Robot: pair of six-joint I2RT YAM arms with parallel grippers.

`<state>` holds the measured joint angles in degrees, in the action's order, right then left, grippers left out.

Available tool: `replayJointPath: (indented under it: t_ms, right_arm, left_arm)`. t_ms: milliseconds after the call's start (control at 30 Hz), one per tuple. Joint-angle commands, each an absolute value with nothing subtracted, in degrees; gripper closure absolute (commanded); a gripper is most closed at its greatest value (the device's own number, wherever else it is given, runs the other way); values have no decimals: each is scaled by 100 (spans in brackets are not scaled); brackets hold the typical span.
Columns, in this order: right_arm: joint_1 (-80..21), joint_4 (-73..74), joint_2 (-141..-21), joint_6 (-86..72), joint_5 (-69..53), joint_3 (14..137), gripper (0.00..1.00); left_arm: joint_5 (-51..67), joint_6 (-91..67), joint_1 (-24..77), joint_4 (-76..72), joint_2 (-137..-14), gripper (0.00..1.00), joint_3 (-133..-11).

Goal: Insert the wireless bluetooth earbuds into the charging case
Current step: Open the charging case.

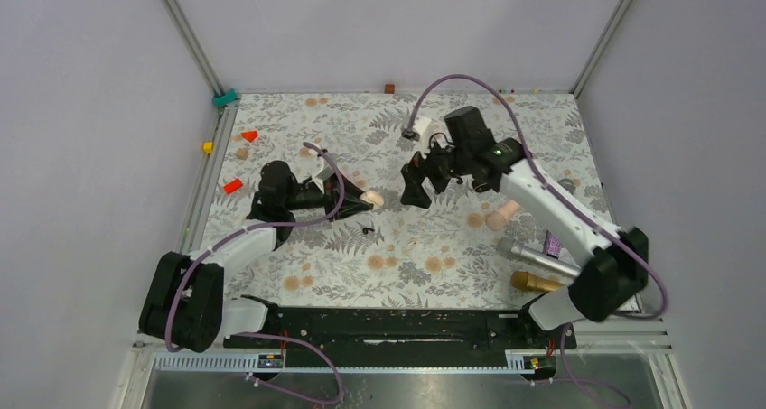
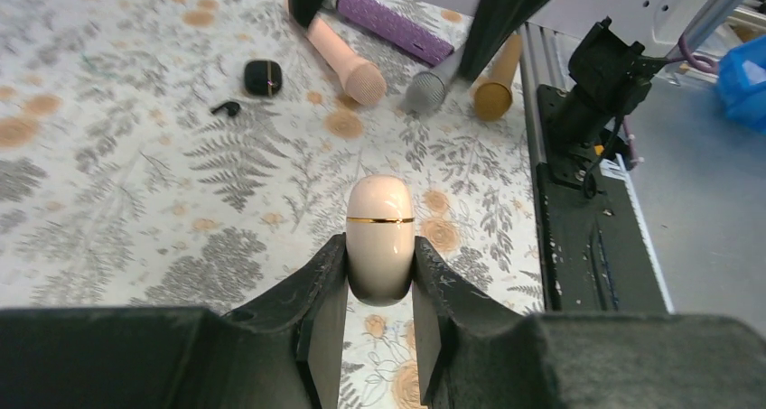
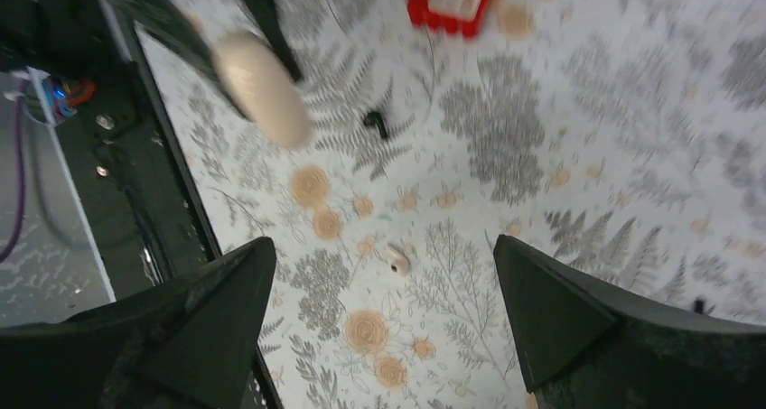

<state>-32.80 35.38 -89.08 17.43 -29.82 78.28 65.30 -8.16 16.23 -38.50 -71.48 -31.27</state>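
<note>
Above bench, left claw (image 1: 363,198): clamped on a cream case (image 1: 372,197).
Above bench, right claw (image 1: 426,190): hovers over the bench (image 1: 506,129); black earbud (image 1: 366,229) lies loose near left claw.
Left wrist, black case (image 2: 263,77): on bench, lid looks shut, well apart from left claw. Black earbud is just beside it, pink microphone (image 2: 348,61) near.
Left wrist, grip: cream case pinched at its lower end, seam clear of fingers.
Right wrist, right claw: spread wide, empty.
Right wrist, pale earbud (image 3: 397,258): lies below the claw; don't mistake it.
Right wrist, other black bud: partly seen at right edge.
Step, judged: right claw goes to open cream case. Move across to left claw, pinch lid, expect slip. Cream case needs opening first.
</note>
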Motion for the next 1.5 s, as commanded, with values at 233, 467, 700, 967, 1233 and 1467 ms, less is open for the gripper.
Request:
replayJointPath:
  t_ms: [233, 467, 700, 967, 1233, 1467]
  right_arm:
    - [-3909, 1535, -7985, 1506, -3419, 7084, 1]
    - [-4098, 1128, -8155, 1581, -2959, 6953, 0]
    - [-4097, 1094, -8128, 1745, -2547, 6853, 1]
    - [-3967, 1288, -8005, 2240, -1619, 6851, 1]
    - [-3627, 1984, -7628, 1884, -1894, 7289, 1]
    - [-3586, 2911, -7877, 1209, -2689, 7517, 1]
  left_arm:
    - [6917, -1330, 2005, -4418, -7507, 100, -3391]
    - [7279, -1283, 2117, -4379, -7397, 100, -3338]
    - [7626, -1199, 2156, -4360, -7248, 100, -3296]
    - [7737, -1219, 2167, -4342, -7172, 100, -3282]
    - [7726, -1228, 2169, -4355, -7196, 100, -3324]
    - [7491, -1455, 1954, -4555, -7175, 100, -3353]
